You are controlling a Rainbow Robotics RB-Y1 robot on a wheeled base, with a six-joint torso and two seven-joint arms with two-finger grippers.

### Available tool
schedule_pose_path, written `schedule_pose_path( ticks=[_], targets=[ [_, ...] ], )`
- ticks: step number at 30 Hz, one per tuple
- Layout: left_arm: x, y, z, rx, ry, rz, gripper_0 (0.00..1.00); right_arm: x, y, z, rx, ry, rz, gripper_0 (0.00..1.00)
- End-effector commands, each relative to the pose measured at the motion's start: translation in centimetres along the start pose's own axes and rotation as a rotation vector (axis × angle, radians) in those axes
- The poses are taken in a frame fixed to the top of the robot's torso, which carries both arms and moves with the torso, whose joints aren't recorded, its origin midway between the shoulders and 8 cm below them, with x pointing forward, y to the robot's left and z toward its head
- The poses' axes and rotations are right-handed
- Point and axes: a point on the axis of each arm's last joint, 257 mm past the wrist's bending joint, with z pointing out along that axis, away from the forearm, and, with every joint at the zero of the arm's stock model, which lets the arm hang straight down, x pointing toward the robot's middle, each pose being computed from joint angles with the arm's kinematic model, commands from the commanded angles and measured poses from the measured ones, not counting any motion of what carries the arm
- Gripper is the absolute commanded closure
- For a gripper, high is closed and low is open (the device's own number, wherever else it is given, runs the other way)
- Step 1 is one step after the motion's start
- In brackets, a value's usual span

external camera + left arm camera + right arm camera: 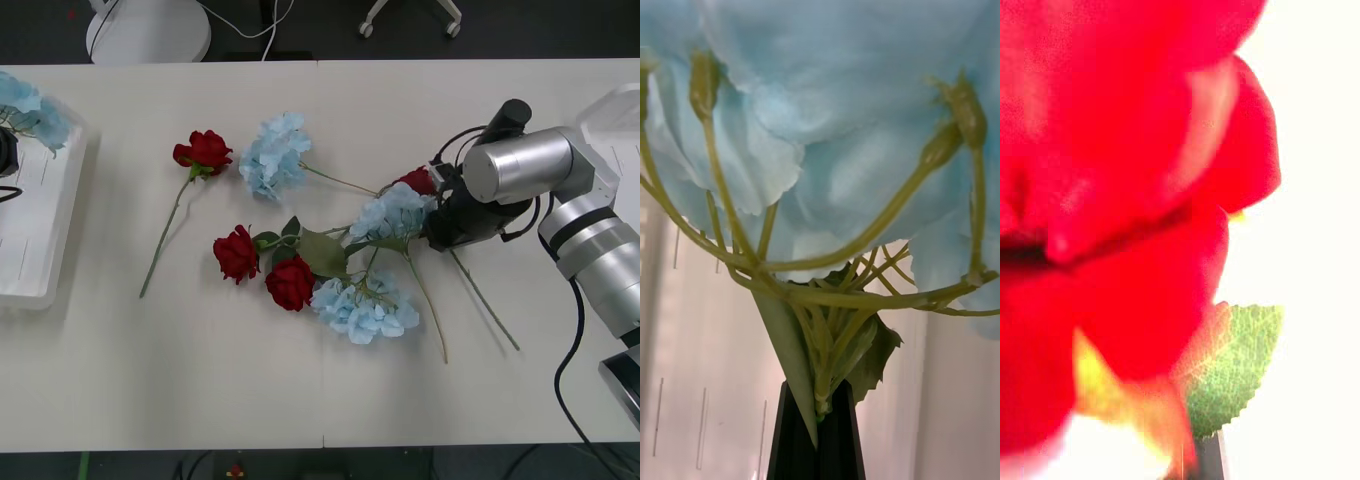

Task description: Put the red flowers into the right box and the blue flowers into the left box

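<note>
Three red flowers lie on the table: one [205,150] at the left and a pair [236,253] [290,283] in the middle. A fourth red flower [418,180] [1127,210] sits at my right gripper [437,203] [1206,461], whose dark fingers look shut at its base beside a green leaf [1229,367]. Three blue flowers [275,155] [395,213] [365,305] lie among the roses. Another blue flower [30,112] [827,112] hangs over the left box [40,240] [700,360], its stem held in my shut left gripper [5,152] [820,442]. The right box [615,110] is at the far right edge.
Thin green stems [480,300] run from the flower pile towards the table's front right. Leaves [320,250] lie tangled in the middle of the pile. A chair base [150,30] stands beyond the table's far edge. Bare tabletop lies along the front.
</note>
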Motion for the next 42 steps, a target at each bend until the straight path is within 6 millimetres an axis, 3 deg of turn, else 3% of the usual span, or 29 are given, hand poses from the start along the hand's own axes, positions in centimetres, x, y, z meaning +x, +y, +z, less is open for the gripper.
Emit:
schedule_pose_path(
  ticks=[1, 3, 8, 11, 16, 18, 22, 24, 25, 28, 29, 34, 38, 42],
  targets=[
    [-5.7, 5.4, -2.1, -0.055, -0.112, -0.127, 1.00, -5.7, -1.6, -5.8, -0.025, -0.099, -0.007, 1.00],
    [-5.4, 6.4, -1.2, -0.067, -0.113, -0.146, 1.00, -7.7, -4.4, -8.9, 0.005, -0.150, -0.034, 1.00],
    [-3.9, 8.7, 0.8, -0.121, -0.112, -0.162, 1.00, -10.4, -10.1, -14.0, 0.105, -0.240, -0.115, 1.00],
    [-3.1, 9.8, 1.4, -0.157, -0.100, -0.155, 1.00, -12.0, -15.2, -17.9, 0.258, -0.295, -0.194, 1.00],
    [-2.0, 10.2, 2.1, -0.168, -0.079, -0.164, 1.00, -12.6, -23.1, -23.3, 0.550, -0.297, -0.303, 1.00],
    [-1.5, 10.3, 2.3, -0.170, -0.076, -0.165, 1.00, -12.8, -25.3, -25.1, 0.629, -0.308, -0.331, 1.00],
    [-0.5, 10.6, 2.7, -0.173, -0.076, -0.168, 1.00, -12.1, -30.4, -27.3, 0.801, -0.274, -0.369, 1.00],
    [-0.7, 10.5, 2.7, -0.167, -0.082, -0.170, 0.98, -11.3, -32.3, -27.3, 0.831, -0.259, -0.348, 1.00],
    [-0.7, 10.4, 2.8, -0.165, -0.082, -0.169, 0.90, -11.0, -33.6, -27.4, 0.847, -0.270, -0.323, 1.00],
    [-0.9, 10.2, 2.8, -0.157, -0.092, -0.177, 0.43, -9.9, -36.5, -26.6, 0.875, -0.281, -0.289, 1.00],
    [-1.0, 10.0, 2.9, -0.151, -0.096, -0.180, 0.37, -9.5, -37.6, -26.2, 0.894, -0.286, -0.287, 1.00],
    [-1.3, 9.3, 2.9, -0.127, -0.099, -0.180, 0.15, -7.0, -40.8, -23.5, 0.907, -0.304, -0.236, 1.00],
    [-1.2, 8.2, 2.5, -0.100, -0.075, -0.166, 0.02, -4.9, -41.5, -21.4, 0.870, -0.303, -0.115, 1.00],
    [-2.1, 6.2, 0.5, -0.045, -0.055, -0.152, 0.00, -2.6, -41.9, -19.4, 0.839, -0.297, 0.013, 1.00]
  ],
)
